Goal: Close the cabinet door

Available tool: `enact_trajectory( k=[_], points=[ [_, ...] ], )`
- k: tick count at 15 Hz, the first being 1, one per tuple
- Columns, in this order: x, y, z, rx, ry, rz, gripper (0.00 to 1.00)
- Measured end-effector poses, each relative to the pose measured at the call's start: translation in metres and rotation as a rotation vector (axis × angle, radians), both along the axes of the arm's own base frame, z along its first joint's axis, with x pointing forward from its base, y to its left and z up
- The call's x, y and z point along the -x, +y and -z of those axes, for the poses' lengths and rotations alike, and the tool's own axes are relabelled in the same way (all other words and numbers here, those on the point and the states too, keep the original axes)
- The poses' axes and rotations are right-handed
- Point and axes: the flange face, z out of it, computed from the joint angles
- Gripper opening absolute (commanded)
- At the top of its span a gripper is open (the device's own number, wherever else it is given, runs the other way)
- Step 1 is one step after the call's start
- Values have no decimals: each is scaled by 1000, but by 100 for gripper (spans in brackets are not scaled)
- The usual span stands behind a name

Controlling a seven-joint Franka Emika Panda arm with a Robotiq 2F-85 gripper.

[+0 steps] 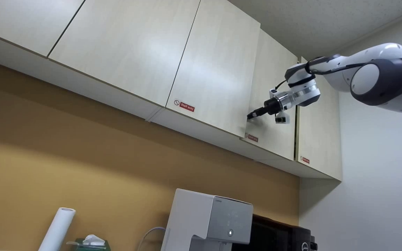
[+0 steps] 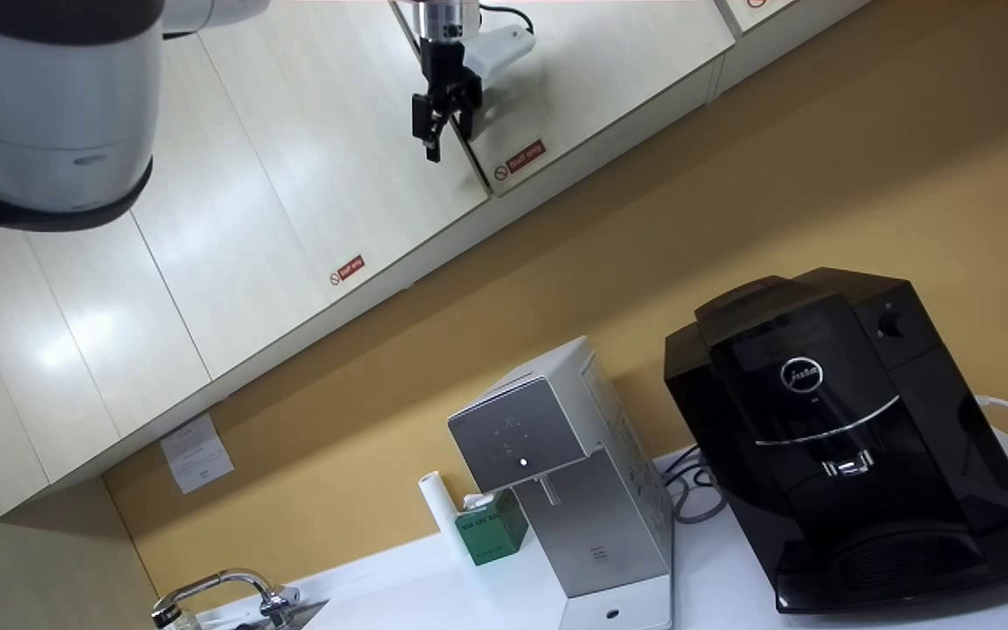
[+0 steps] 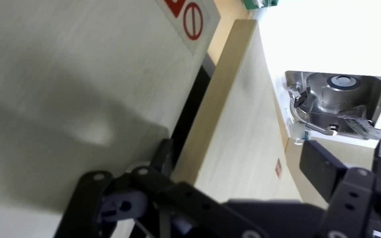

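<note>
High in an exterior view, the white arm [image 1: 368,75] angles its black gripper [image 1: 251,116] at the tall beige-laminate cabinet door [image 1: 215,69], marked "Staff only". In an exterior view, a black coffee machine [image 2: 845,490] reads "jura"; in the wrist view, parted fingers [image 3: 322,170] straddle the door's edge.

In both exterior views, ochre wall [image 1: 117,174] beneath pale cabinets [image 1: 117,45], dimmed along the top by a band of shadow [image 1: 82,122]; in an exterior view, white wall [image 1: 372,146] at the far right, off-white ceiling [image 1: 309,28] overhead; in an exterior view, white counter [image 2: 434,588] below, glare spots [image 2: 58,352] on the cabinets at left; in the wrist view, steel sink [image 3: 364,94] at right, set in the brightly lit counter.
</note>
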Motion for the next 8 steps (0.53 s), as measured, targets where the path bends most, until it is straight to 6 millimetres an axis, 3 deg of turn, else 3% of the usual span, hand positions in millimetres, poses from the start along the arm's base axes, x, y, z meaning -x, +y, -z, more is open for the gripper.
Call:
enact_trajectory(
  k=[5,8],
  points=[
    [30,-12,-49,53,-132,237,100],
    [48,-16,-65,101,-147,382,100]
  ],
)
